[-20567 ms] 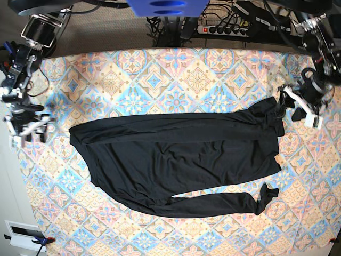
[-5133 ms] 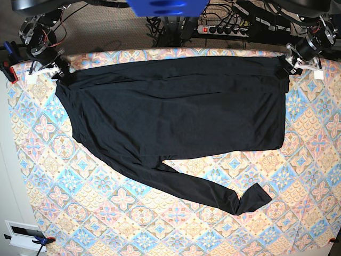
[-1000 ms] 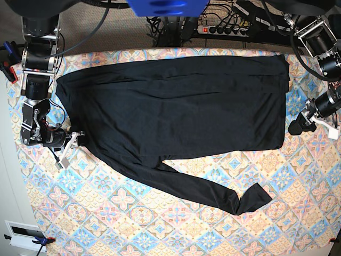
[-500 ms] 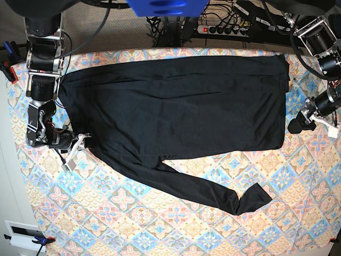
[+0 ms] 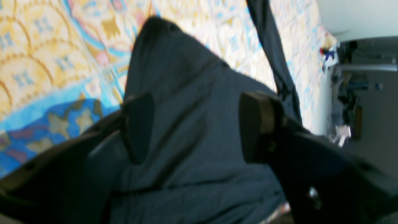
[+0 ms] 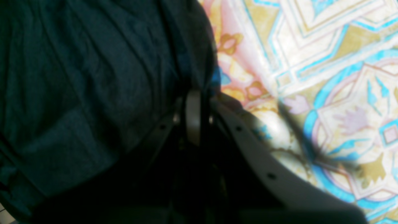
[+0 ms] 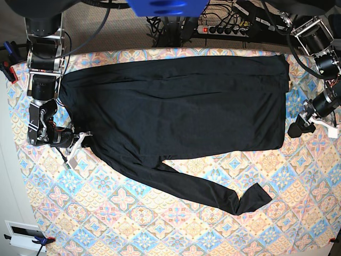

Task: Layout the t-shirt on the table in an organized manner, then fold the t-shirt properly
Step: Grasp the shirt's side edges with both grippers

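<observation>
Right claw [image 6: 194, 124] clenched on the t-shirt [image 7: 176, 106] edge; left claw [image 5: 199, 124] released over the corner. Thin fabric may slip, or drag across the bench [image 7: 160, 224] and bunch

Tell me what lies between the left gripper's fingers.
In the left wrist view, a corner of the t-shirt lies between the open left gripper's fingers, resting on the table.
</observation>
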Robot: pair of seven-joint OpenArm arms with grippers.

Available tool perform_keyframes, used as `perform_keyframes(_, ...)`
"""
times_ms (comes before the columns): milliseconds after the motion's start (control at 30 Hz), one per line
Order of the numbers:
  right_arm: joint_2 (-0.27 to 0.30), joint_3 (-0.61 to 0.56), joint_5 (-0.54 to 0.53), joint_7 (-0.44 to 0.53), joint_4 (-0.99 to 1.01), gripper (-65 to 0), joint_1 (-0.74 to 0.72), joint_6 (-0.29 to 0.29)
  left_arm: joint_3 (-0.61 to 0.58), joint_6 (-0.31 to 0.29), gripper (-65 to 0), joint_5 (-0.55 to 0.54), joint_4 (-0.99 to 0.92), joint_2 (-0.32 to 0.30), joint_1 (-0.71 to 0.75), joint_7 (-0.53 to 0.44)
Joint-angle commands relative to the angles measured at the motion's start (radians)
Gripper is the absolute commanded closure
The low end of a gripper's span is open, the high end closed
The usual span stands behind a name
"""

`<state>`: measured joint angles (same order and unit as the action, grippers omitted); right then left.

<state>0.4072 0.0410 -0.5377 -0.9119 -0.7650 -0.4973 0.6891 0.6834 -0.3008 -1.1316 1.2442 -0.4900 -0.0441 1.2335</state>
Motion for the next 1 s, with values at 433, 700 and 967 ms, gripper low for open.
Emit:
perform_keyframes(433,0.014,0.0,-0.005,0.001,-0.012,0.0,-0.021,0.009,-0.004,-0.007,-41.1,0.193,-0.241,-0.026,-0.201,-0.093)
perform_keyframes(700,0.014,-0.002,-0.005,0.0,-0.012,0.0,-0.019,0.009,-0.004,-0.007,-41.1,0.244,-0.344,-0.006,-0.277,-0.108)
perform_keyframes(967,0.014,-0.002,-0.005,0.0,-0.012,0.0,-0.019,0.009,-0.004,-0.002,-41.1,0.445,-0.366,-0.005,-0.274,-0.22)
